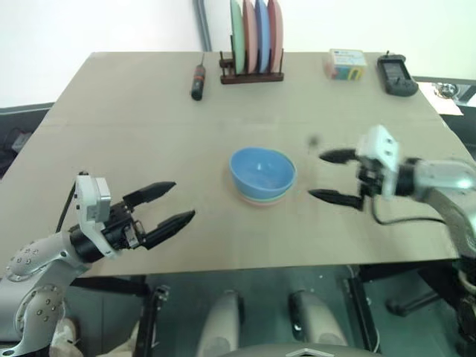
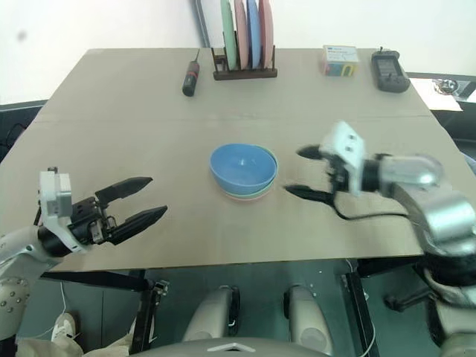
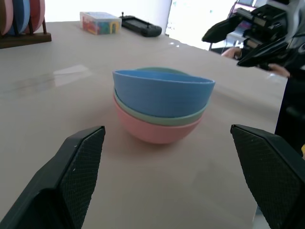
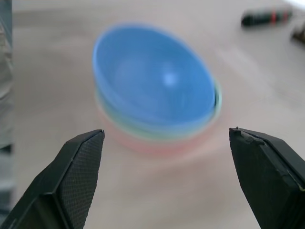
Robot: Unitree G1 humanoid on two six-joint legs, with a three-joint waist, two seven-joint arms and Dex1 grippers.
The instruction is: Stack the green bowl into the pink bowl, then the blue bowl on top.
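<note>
The three bowls stand nested mid-table: the blue bowl (image 1: 261, 171) on top, slightly tilted, the green bowl (image 3: 169, 118) under it, the pink bowl (image 3: 155, 132) at the bottom. Just right of the stack my right gripper (image 1: 327, 177) stands open, its fingers apart and touching nothing. My left gripper (image 1: 165, 204) hovers open near the table's front left, well away from the bowls and pointing toward them. In the right wrist view the blue bowl (image 4: 152, 85) lies ahead, between the spread fingertips (image 4: 78, 167).
A wooden rack (image 1: 253, 74) with upright coloured plates stands at the back edge. A screwdriver (image 1: 198, 80) lies to its left. A small colourful box (image 1: 344, 64) and a black device (image 1: 395, 74) sit at the back right.
</note>
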